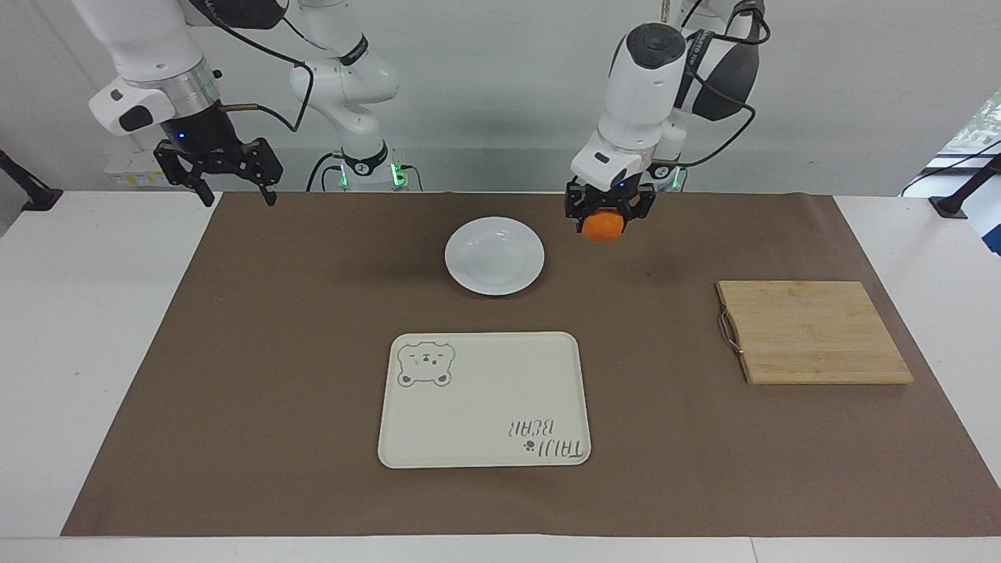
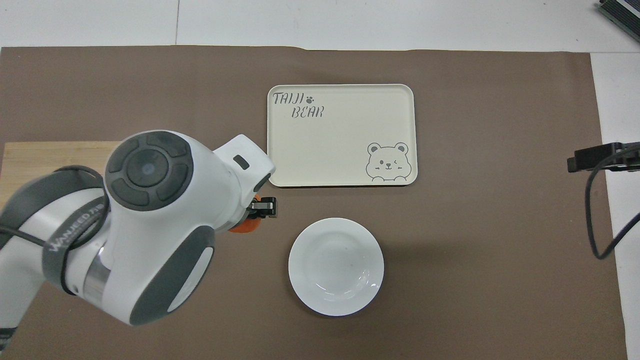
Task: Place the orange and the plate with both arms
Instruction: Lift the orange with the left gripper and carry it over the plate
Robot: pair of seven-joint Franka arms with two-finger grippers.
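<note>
Hanging in the air, the orange [image 1: 603, 226] is pinched in the left gripper [image 1: 609, 211], up over the brown mat beside the plate [image 1: 494, 256].
The plate sits on the tabletop, nearer the robots than the cream bear tray [image 1: 484, 399], with the wooden cutting board [image 1: 812, 331] toward the left arm's end. The right gripper [image 1: 218, 173] waits over the mat's right side, its fingers [image 1: 205, 191] spread wide and holding nothing.

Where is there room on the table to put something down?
The bear tray is bare inside, and so are the white plate and the wooden cutting board. Brown mat lies open between tray and board. Busiest spot: beside the plate, where the left tool holds the orange above the mat.
</note>
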